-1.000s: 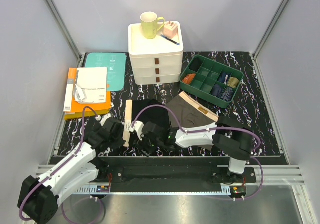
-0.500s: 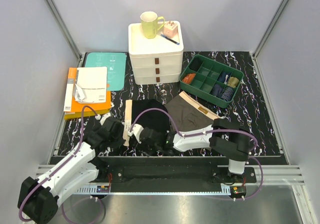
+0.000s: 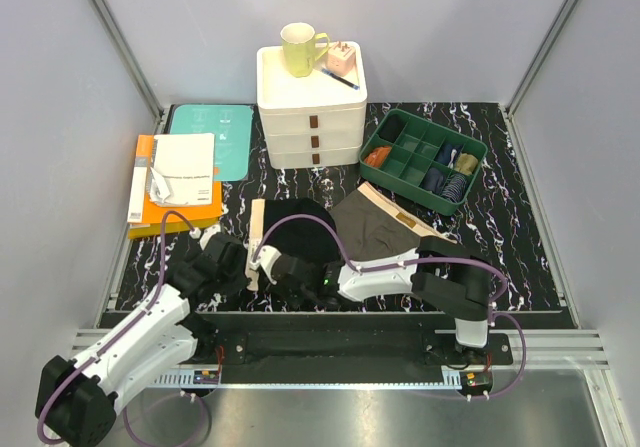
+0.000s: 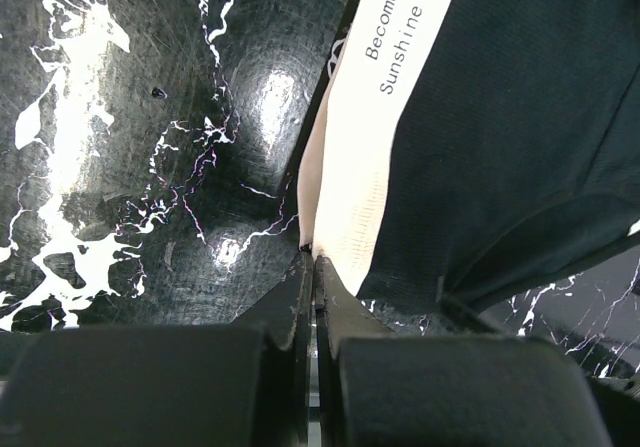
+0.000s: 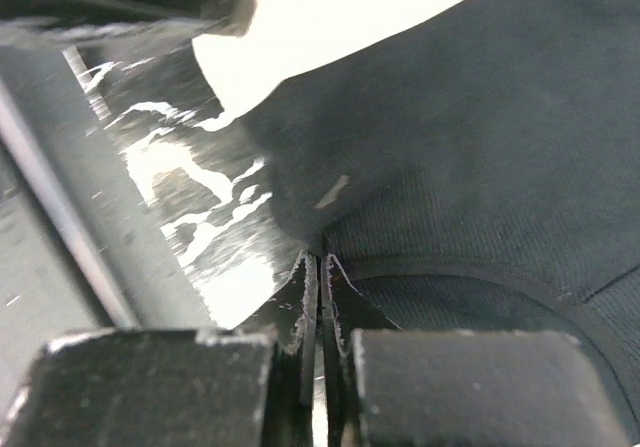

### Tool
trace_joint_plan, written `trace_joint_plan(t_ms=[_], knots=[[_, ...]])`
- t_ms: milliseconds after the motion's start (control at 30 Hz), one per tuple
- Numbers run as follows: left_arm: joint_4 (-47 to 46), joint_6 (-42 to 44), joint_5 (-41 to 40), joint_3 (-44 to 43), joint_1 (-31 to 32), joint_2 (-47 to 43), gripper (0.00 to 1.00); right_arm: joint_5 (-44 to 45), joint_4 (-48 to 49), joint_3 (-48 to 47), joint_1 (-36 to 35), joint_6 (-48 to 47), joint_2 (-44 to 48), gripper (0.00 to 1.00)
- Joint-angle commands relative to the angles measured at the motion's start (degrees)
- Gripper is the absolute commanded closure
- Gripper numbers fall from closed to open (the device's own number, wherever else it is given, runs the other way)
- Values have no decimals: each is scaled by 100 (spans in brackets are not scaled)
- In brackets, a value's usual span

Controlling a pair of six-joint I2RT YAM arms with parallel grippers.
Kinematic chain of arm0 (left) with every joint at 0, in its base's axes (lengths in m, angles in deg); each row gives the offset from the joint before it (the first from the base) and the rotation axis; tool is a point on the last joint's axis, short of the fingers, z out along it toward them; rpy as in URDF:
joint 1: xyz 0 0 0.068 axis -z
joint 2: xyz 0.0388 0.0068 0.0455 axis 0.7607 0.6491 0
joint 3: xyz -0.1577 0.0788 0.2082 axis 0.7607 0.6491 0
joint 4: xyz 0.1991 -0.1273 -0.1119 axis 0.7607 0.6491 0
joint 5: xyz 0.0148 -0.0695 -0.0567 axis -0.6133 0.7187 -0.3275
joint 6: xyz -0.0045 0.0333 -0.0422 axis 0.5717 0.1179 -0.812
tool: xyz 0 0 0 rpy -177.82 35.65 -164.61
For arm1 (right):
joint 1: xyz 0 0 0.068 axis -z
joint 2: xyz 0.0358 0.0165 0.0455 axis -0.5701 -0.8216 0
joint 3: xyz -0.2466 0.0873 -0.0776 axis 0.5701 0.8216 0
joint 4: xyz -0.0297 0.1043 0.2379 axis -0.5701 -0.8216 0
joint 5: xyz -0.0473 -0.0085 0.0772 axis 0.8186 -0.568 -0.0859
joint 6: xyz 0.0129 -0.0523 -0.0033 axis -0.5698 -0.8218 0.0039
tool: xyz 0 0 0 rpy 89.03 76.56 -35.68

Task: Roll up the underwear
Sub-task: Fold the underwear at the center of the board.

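Observation:
The black underwear lies flat near the table's front edge, its beige waistband on the left. My left gripper is shut on the near end of that waistband, with the fingertips pinching the beige edge. Just right of it, my right gripper is shut on the near edge of the black cloth, which is gathered at its tips. The dark olive-brown underwear lies spread to the right, partly under the right arm.
A white drawer unit with a mug on top stands at the back. A green divided tray with rolled socks sits at the back right. Books and a teal pad lie at the left.
My right gripper has slid left along the near edge of the black underwear and closed on the cloth. The left gripper has stayed shut on the waistband.

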Motion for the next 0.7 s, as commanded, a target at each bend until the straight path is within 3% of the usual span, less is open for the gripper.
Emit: trace_joint_plan(t_ms=[0,233,400,667], knots=[[91,30,60,-367,-38,-132,100,-1305,-1140,-232,-60,116,130,100],[363,-101,69,-578,-47,-378,100,-1687,-1554,-400,-60,415,517,100],[363,-163,367,-631,-56,-405,100,-1074,-1932,-698,-52,590,710,100],[372,-58,192,-921,-73,-265,100,-219,-2258,-1182,203,678,834,100]])
